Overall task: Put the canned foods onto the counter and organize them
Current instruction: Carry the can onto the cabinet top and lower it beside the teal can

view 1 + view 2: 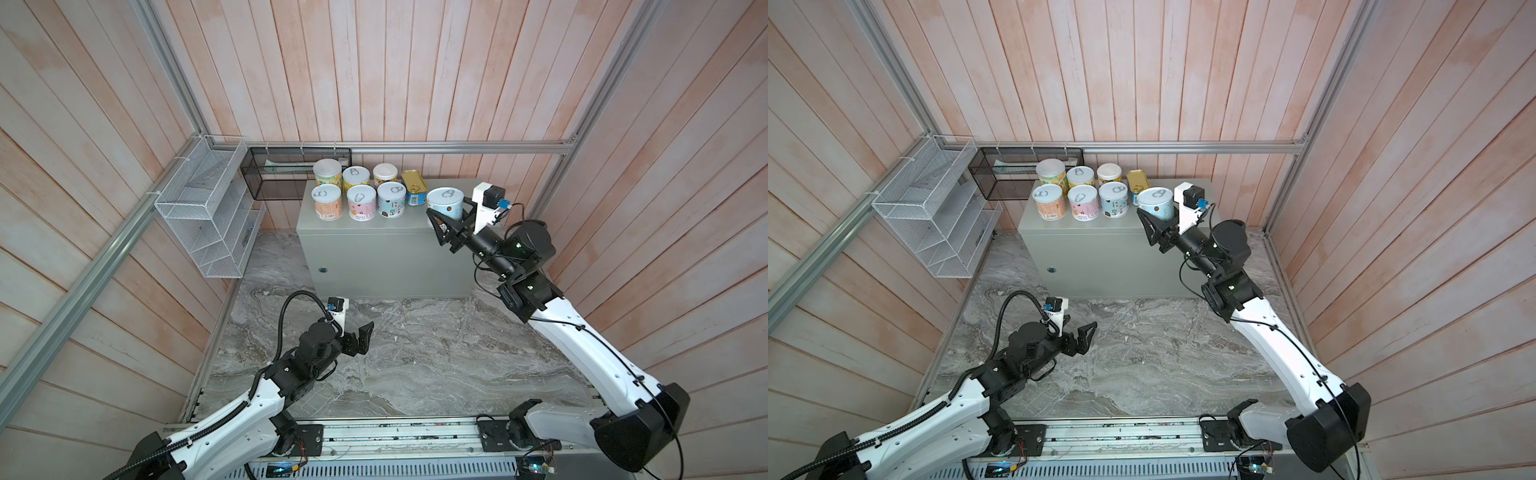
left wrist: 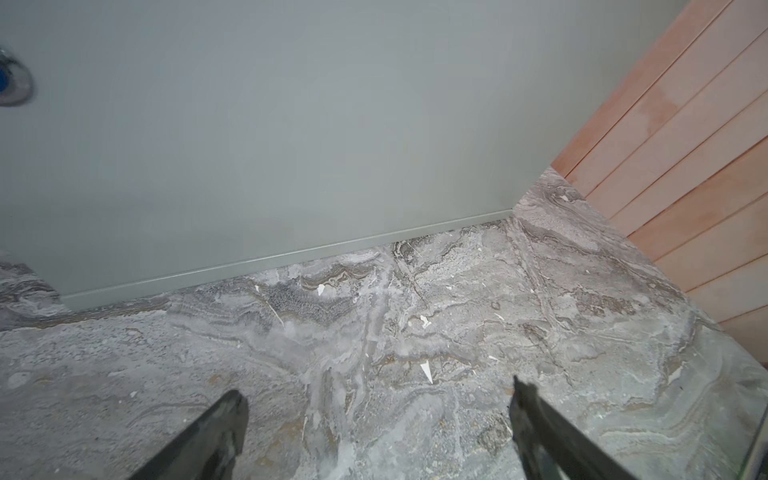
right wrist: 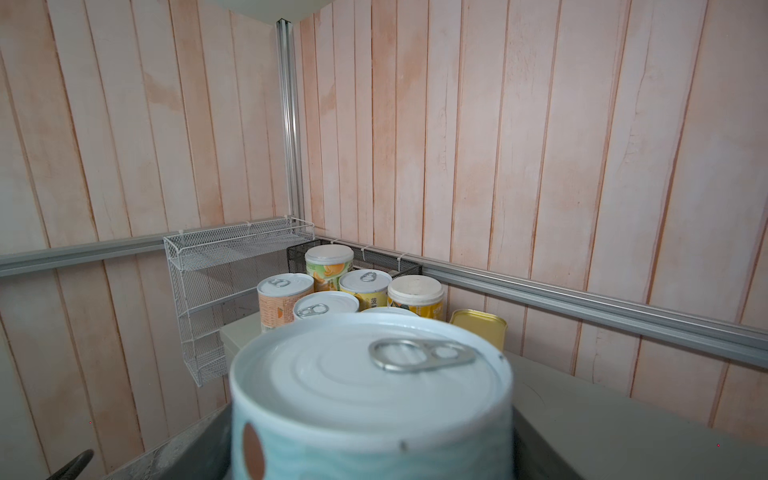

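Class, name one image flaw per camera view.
In both top views wide-angle distortion splays the wall planks; in the left wrist view the lock at the edge smears; in the right wrist view the blue can looms close, its label soft.

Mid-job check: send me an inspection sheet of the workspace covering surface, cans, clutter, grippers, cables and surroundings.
Surface: marbled stone, no cans on it; counter stands at its back.
Job's things: six round cans in two rows and a gold tin on the counter top; blue can right of the tin, cannot tell if it is set down.
Clutter: small white chips on the stone.
Grippers: right gripper shut on the blue can; left gripper open, empty, over the stone.
Cables: black hose arches over the left arm; thin wire loops by the right wrist; neither touches a can.
Surroundings: white rack and black basket on wood panels.
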